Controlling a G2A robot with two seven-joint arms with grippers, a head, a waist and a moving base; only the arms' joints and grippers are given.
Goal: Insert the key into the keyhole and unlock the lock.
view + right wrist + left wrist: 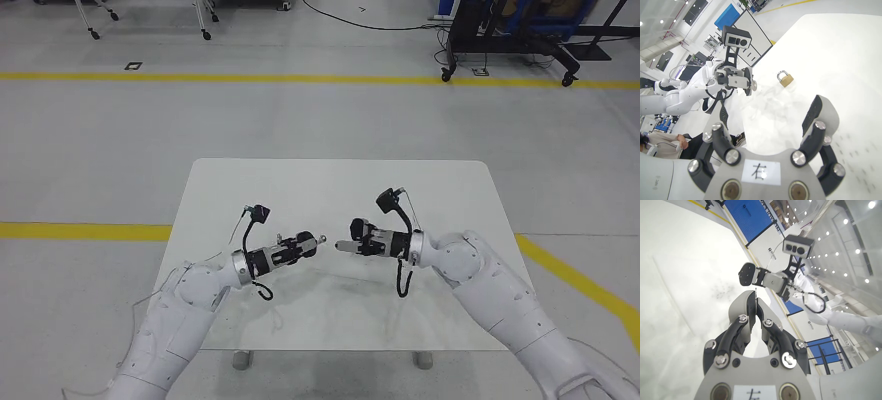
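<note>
Left jaws: we see the left gripper (755, 303) pinched narrow, its dark pads (750, 306) pressed on a thin metal key (755, 291).
Key: it sits edge-on between those pads, and a short length pokes out past the fingertips.
Right jaws: the right gripper (769, 103) stands wide, with bare table between its fingers (815, 111).
Lock: the brass padlock (785, 78) lies on the white table (829, 47) out beyond the tips of the right jaws, well apart from them. Neither gripper touches it.
Shackle: the silver loop seems seated in the body at both ends, though it is small and we cannot be sure.
Lock to left jaws: from the right wrist, the lock shows off to one side of the left fingertips, with a gap between it and the key.
Jaws to jaws: from above, the two grippers point tip to tip over the middle of the table, near each other but not touching.
</note>
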